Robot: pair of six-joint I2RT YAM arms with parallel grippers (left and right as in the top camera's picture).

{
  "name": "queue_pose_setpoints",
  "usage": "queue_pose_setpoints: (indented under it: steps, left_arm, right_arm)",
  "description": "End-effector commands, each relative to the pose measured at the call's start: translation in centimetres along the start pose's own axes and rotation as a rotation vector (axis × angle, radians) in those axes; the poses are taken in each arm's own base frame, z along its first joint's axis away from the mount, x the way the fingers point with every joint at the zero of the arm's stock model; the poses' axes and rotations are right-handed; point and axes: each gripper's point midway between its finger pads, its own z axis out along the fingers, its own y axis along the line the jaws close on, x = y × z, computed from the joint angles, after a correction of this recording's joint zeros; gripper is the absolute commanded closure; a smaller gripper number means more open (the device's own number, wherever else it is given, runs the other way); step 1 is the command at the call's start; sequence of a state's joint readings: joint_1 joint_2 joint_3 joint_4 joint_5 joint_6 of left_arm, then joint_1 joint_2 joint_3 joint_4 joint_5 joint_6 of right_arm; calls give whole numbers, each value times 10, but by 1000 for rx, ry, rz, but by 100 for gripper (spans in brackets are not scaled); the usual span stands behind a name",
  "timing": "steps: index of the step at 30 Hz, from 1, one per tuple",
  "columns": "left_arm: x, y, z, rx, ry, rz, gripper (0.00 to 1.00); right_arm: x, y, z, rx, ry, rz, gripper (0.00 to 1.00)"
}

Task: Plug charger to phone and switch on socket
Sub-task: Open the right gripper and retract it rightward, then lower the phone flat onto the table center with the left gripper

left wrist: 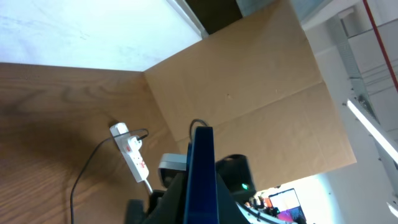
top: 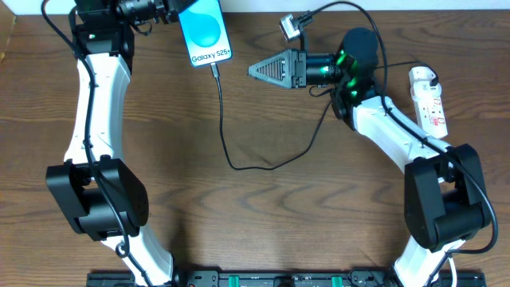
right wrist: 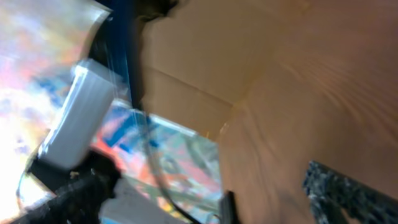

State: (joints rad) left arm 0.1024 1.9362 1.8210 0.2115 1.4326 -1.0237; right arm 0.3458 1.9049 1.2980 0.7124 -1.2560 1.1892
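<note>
1. The left pincer [top: 171, 9], at 11 o'clock in the overhead view, is clamped on the phone [top: 205, 32] at its upper left corner. In the left wrist view the phone's dark edge stands upright between the fingers.
2. The phone is held in the air above the far edge of the surface [top: 279, 223], with its lit blue-and-white screen facing up. Its lower edge points toward 6 o'clock.
3. The charger [top: 227, 151] meets the phone's lower edge with its tip. The cable runs toward 6 o'clock, bends near the middle of the surface, then climbs toward 2 o'clock and passes under the right arm. Where it ends cannot be told.
4. The right pincer [top: 253, 70] is at 4 o'clock of the phone, apart from it, and points toward 9 o'clock. The blurred right wrist view shows its fingers spread wide with nothing between them.
5. A small grey block [top: 290, 28] lies at 1 o'clock of the right pincer, with a dark lead running from it.
6. The socket [top: 430, 100] lies at 3 o'clock in the overhead view, with its long side running from 12 to 6. It has red marks on its white face, sits just beside the right arm, and is well apart from both pincers.
</note>
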Motion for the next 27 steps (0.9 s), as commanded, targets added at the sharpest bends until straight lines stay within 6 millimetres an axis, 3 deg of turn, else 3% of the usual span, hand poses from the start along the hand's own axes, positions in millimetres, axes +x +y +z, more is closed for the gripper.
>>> queue_pose_setpoints:
  steps: [1,5,12,16,21,24,27]
  left_arm:
    - [-4,-5,-8,2,-5,24,93]
    - [-4,-5,-8,2,-4,23,93]
    - [-1,2,-8,0,0,4,92]
    - [8,17,-6,-5,9,5,93]
    - [25,45,-1,-15,25,-24,93]
    - [44,70,6,-27,39,-52,92]
    - [67,110,14,-90,17,-152,93]
  right_arm:
    - [-6,-33,-12,118,-53,-37,1]
    - [14,-102,-31,399,-97,168,1]
    - [67,-164,-72,775,-83,424,6]
    - [94,-181,-96,946,-58,517,8]
    - [112,-189,-115,1069,-32,557,8]
    - [119,-189,-119,1090,-8,571,8]
    - [120,-169,-105,987,19,594,9]
